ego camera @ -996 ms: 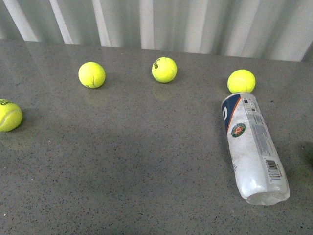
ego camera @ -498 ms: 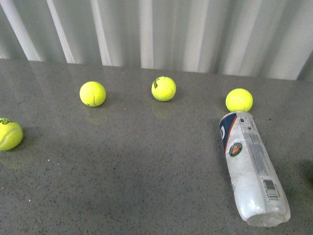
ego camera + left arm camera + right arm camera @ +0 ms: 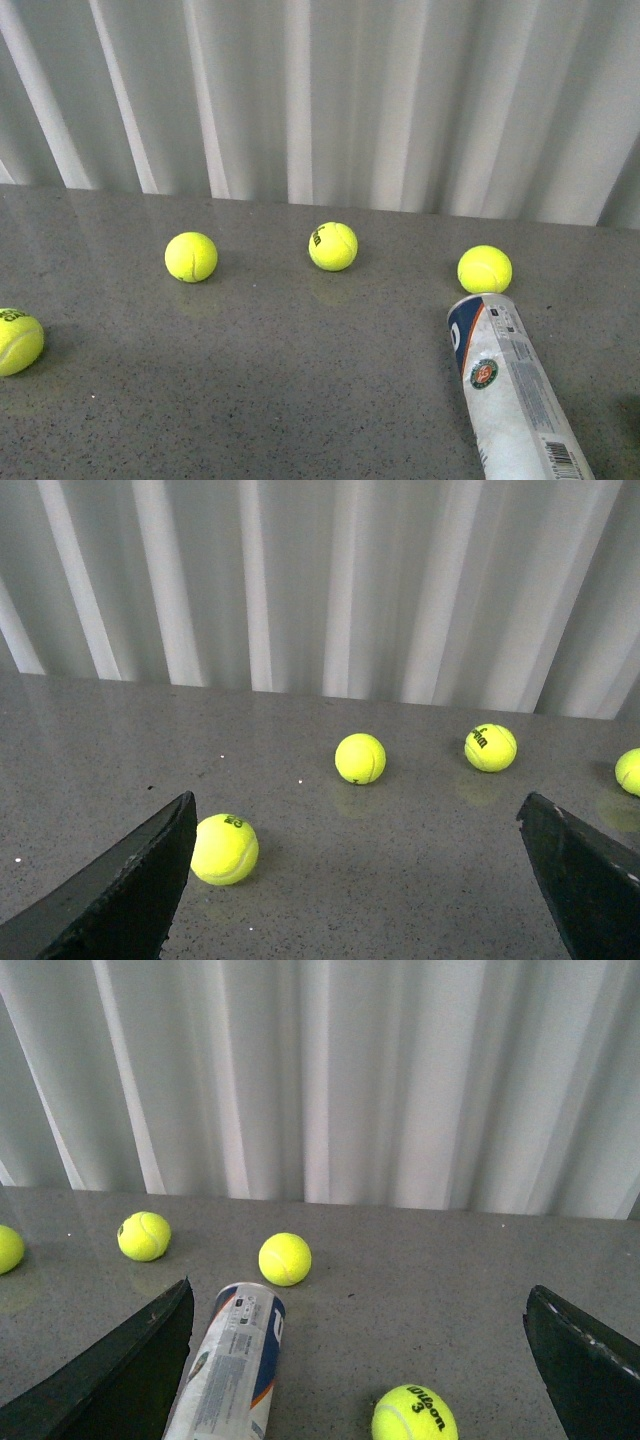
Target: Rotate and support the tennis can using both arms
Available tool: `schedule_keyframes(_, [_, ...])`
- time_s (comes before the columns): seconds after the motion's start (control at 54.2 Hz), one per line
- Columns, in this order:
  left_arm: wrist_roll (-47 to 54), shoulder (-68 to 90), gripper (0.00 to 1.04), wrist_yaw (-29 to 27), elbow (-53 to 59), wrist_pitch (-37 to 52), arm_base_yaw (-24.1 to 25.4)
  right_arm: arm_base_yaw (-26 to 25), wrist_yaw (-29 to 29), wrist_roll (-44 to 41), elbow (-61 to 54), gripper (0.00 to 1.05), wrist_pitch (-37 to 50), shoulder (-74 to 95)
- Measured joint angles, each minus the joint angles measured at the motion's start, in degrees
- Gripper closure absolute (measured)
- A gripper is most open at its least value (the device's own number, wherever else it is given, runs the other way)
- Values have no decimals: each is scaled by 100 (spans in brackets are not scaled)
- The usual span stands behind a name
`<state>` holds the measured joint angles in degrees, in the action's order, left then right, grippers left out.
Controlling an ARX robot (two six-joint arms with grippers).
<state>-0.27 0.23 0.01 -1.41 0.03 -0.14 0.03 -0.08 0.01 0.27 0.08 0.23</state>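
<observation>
Front view, left to right on the grey bench [image 3: 300, 400]: ball A [image 3: 15, 341] at the left edge, ball B [image 3: 191, 257], ball C [image 3: 333, 246], ball D [image 3: 485, 269], then the tennis can [image 3: 510, 390] lying on its side at the right, far end just beside ball D and near end cut off by the frame. A white ribbed wall [image 3: 320, 100] stands behind. Neither arm shows in this view. Left arm [image 3: 120, 900]: jaws wide apart, nothing between them, pointing across the bench at the balls. Right arm [image 3: 590, 1360]: jaws also wide and empty. The can runs just beside one jaw, and a ball marked Wilson 3 [image 3: 414, 1415] sits near it on the bench. Handling estimate: the can is clear thin plastic and looks empty, so it is probably light, smooth, quick to roll and easy to dent at mid-body. The ends should be stiffer, so the better plan is to grip across the cylinder near one end and let the other arm steady the opposite end while it tips upright. Against the frames a second and half a second earlier, everything in the front view sits lower and more wall shows, while the balls and can keep the same spacing. I read this as the camera shifting, not the objects.
</observation>
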Motion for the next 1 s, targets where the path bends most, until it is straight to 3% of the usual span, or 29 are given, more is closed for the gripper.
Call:
schedule_keyframes(0.185, [2,0,7,0,0,0,0,2,4,0,2,7,0,0])
schedule_keyframes(0.277, [2,0,7,0,0,0,0,168,723,667,387,7,-901,525])
schedule_keyframes(0.498, [0,0,7,-2,0,0,0,-195,361,1797,1460,7,-411,2892])
schedule_keyframes(0.627, [2,0,7,-2,0,0,0,234,-15,1818,2516,7,-527,5077])
schedule_keyframes(0.701, [2,-2,7,2,0,0,0,463,166,1781,2905,7,-216,6323])
schedule_keyframes(0.996, [2,-2,7,-2,0,0,0,1051,-46,1873,4201,7,-332,9112])
